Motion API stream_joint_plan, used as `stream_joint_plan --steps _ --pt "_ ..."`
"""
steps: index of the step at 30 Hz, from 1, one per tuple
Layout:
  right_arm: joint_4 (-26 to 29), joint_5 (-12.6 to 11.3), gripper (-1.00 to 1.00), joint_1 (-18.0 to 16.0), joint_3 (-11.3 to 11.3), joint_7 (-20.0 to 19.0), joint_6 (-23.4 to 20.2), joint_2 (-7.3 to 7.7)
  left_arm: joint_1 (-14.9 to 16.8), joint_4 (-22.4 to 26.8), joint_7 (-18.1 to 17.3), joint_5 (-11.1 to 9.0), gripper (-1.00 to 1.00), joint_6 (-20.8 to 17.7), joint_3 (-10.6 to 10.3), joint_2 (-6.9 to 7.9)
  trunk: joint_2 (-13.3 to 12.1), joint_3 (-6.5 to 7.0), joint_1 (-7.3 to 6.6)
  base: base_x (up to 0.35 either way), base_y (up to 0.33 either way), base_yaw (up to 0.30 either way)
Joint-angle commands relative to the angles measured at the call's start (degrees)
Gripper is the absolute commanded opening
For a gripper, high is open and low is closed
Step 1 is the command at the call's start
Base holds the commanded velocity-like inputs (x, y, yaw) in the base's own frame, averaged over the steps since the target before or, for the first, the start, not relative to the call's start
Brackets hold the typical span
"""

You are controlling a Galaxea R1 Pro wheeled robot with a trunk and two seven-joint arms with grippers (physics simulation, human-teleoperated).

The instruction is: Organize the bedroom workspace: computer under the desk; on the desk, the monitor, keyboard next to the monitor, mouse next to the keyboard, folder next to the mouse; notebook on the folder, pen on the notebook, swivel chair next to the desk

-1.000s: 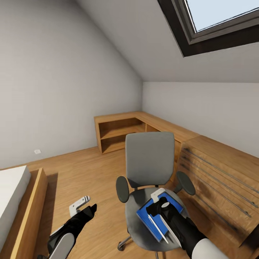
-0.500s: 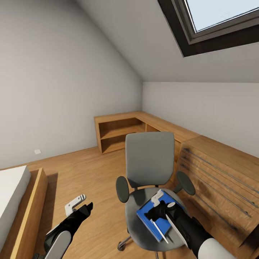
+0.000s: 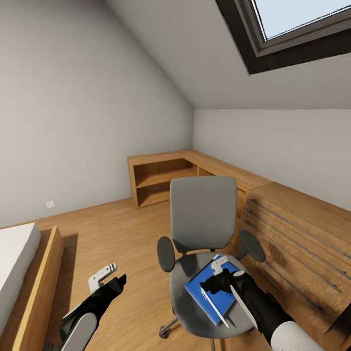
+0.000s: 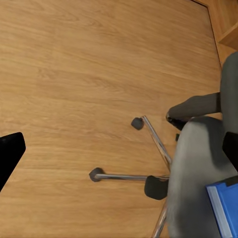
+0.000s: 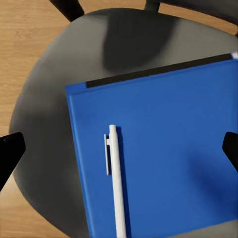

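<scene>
- The right gripper (image 3: 220, 266) has hardly shifted over the swivel chair (image 3: 202, 219) in the last second, moving just slightly back and to the right above the folder.
- Its fingers are spread wide; in the right wrist view the two dark tips flank the folder (image 5: 158, 148), pinching nothing.
- That blue folder lies flat on the chair seat, with the white pen (image 5: 115, 183) resting on top of it, toward the edge nearest the robot.
- A dark strip peeks from under the folder on the chair-back side; I can't tell whether that's the notebook.
- The left gripper (image 3: 108, 277) has pulled back a touch and now hangs over the wooden floor (image 4: 74, 74) beside the chair, looking spread and empty.
- My read: a grab at the folder is being lined up, and the loose pen could roll off once it's lifted.
</scene>
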State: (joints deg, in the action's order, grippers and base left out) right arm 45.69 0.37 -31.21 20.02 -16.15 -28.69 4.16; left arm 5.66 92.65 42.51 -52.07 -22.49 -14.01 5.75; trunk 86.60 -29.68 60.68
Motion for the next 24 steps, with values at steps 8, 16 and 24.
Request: stream_joint_plan --steps 8,16,24 --pt "0.0 0.1 1.00 -0.1 -0.5 -0.1 -0.4 0.06 0.1 0.1 0.5 -0.3 1.00 -0.1 -0.2 -0.03 3.3 -1.50 1.76 0.000 0.000 0.000" --pt "0.0 0.1 1.00 -0.1 -0.6 0.0 -0.6 0.00 0.1 0.1 0.5 -0.3 1.00 -0.1 -0.3 -0.04 6.5 -2.94 3.52 0.000 0.000 0.000" --pt "-0.1 0.2 1.00 -0.1 -0.6 0.0 -0.6 -0.10 0.1 0.1 0.5 -0.3 1.00 -0.1 -0.3 -0.04 9.7 -4.38 5.28 0.000 0.000 0.000"
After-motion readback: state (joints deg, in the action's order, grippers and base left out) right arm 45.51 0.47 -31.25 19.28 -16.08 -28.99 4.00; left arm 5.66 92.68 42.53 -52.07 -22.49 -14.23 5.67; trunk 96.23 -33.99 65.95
